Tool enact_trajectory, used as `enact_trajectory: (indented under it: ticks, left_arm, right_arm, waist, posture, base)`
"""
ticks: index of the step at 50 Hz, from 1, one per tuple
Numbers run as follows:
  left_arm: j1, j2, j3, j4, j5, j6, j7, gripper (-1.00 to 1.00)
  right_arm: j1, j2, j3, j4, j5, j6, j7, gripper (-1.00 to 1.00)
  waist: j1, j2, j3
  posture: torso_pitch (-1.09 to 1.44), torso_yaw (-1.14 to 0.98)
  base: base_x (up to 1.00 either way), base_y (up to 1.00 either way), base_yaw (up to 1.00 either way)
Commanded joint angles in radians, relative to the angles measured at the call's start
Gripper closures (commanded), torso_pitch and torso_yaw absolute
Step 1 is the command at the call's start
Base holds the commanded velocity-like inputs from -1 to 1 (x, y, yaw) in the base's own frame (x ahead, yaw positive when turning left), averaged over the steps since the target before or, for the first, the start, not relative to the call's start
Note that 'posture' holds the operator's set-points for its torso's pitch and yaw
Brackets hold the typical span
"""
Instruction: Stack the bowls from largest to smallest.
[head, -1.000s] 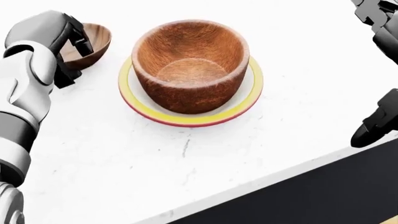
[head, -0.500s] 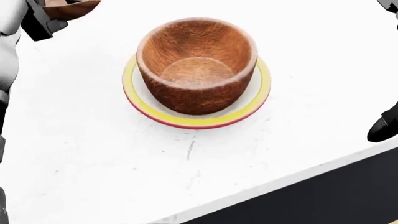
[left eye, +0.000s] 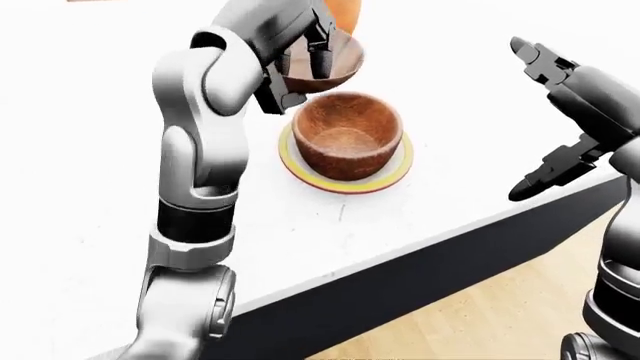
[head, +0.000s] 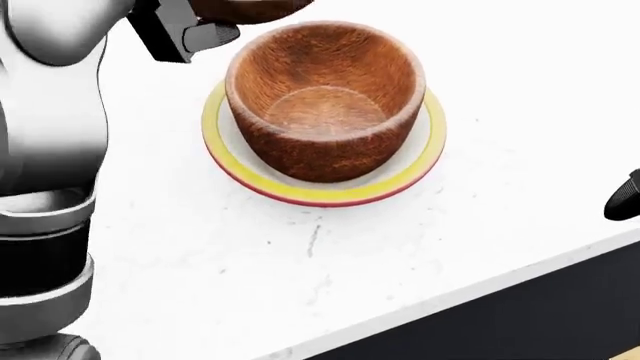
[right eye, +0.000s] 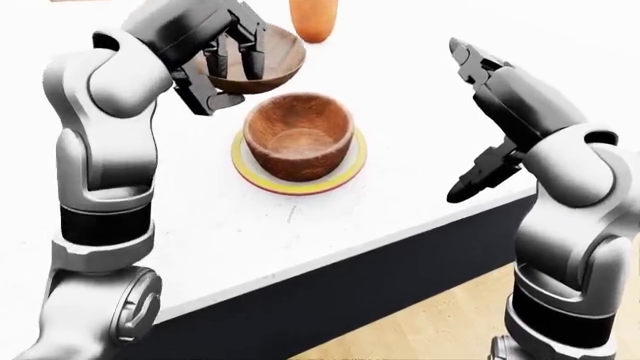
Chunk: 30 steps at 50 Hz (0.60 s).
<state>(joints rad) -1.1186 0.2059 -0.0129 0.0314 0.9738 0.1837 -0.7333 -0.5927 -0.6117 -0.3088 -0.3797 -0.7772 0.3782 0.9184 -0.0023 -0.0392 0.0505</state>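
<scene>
1. Bowls first: the big rough wooden bowl (right eye: 299, 135) sits upright on the flat yellow-rimmed plate (right eye: 250, 174), which looks like the widest piece and so the bottom of the stack. Both are on the white counter (right eye: 400, 172), a bit in from its near edge.

2. Left hand (right eye: 232, 51) is clenched round the rim of the small dark bowl (right eye: 262, 64), fingers hooked over the near side of the lip. The bowl hangs in the air, tilted, just beyond and to the left of the big bowl's far rim. That grip makes sense: pinching the lip leaves the underside free, so it can drop into the bigger bowl without fingers getting trapped underneath.

3. Small bowl isn't over the opening yet; it's off to the far-left side of it. Best guess is the step in hand is carrying it across and levelling it out before lowering.

4. Right hand (right eye: 480, 112) holds nothing. Its fingers are spread, and it hovers well to the right of the plate, out over the counter's near-right edge. Probably parked there to stay clear of the drop.

5. Orange thing (right eye: 313, 19) stands at the far side of the counter, past the small bowl. Can't tell what it is.

6. Risk-wise, the tilt is the thing to watch, since a crooked bowl could catch the big one's rim and nudge it off the plate.
</scene>
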Motion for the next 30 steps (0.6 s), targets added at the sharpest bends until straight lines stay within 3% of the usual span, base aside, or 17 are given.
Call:
enact_trajectory:
  ticks: [1,7,19,30]
  left_arm:
    - [-0.033,-0.017,0.006,-0.080,0.014,0.010,-0.020,1.00]
    - [0.021,-0.084,-0.023,-0.181,0.061,0.015,-0.074,1.00]
    - [0.109,-0.157,-0.054,-0.271,0.124,-0.023,-0.119,1.00]
    - [0.145,-0.207,-0.071,-0.206,0.160,-0.068,-0.068,1.00]
  right_arm:
    - [-0.022,-0.016,-0.019,-0.027,-0.003,-0.005,-0.016,-1.00]
    - [-0.010,-0.014,-0.022,-0.033,0.000,-0.005,-0.018,-1.00]
    - [0.012,-0.011,-0.030,-0.017,0.010,-0.020,-0.043,-1.00]
    - [0.037,-0.001,-0.036,-0.015,0.015,-0.033,-0.057,-1.00]
  waist:
    - [0.001,-0.005,-0.029]
    - [0.003,-0.012,-0.026]
    - [0.006,-0.016,-0.026]
    - [0.008,-0.017,-0.031]
  posture:
    - [0.00,0.00]
    - [0.00,0.00]
    - [0.00,0.00]
    - [0.00,0.00]
  base:
    - [0.00,0.00,0.00]
    - [0.00,0.00,0.00]
    - [0.00,0.00,0.00]
    - [0.00,0.00,0.00]
